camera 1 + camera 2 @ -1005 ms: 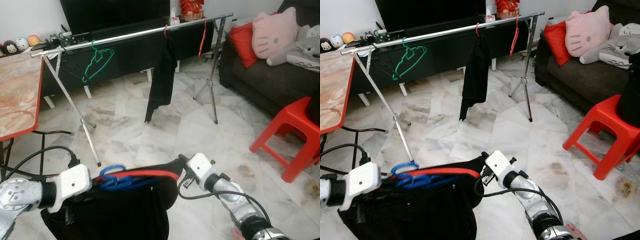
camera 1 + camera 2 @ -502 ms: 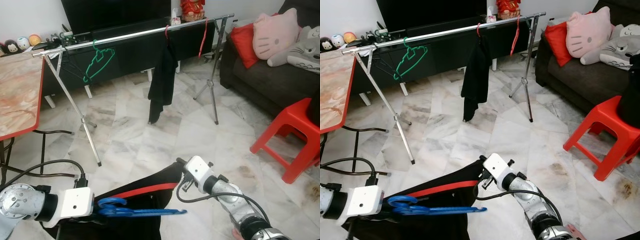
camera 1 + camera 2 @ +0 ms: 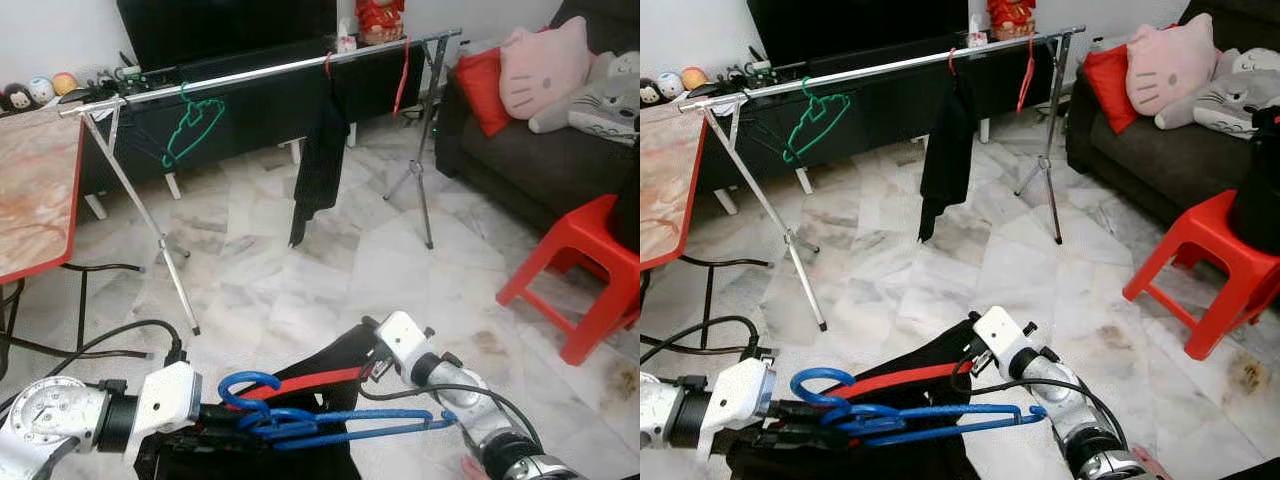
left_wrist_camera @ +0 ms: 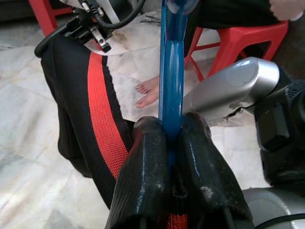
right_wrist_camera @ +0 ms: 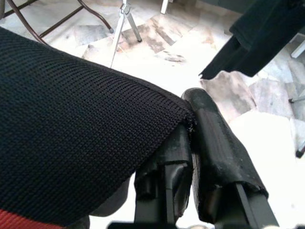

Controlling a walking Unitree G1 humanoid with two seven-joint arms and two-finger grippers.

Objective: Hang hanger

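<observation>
**Garment could slide off the hanger before I reach the rail**

My left tool [image 4: 174,143] is clamped tight on the blue plastic hanger [image 3: 330,428], held low over the marble floor [image 3: 300,270]. My right tool [image 5: 190,143] is pinched on an edge of the black garment with a red stripe [image 3: 900,380]. The long chrome clothes rail [image 3: 260,70] stands well apart, ahead. I judge the cloth only loosely draped; if either grip slips, or the trailing black cable [image 3: 100,340] snags, it drops.
</observation>
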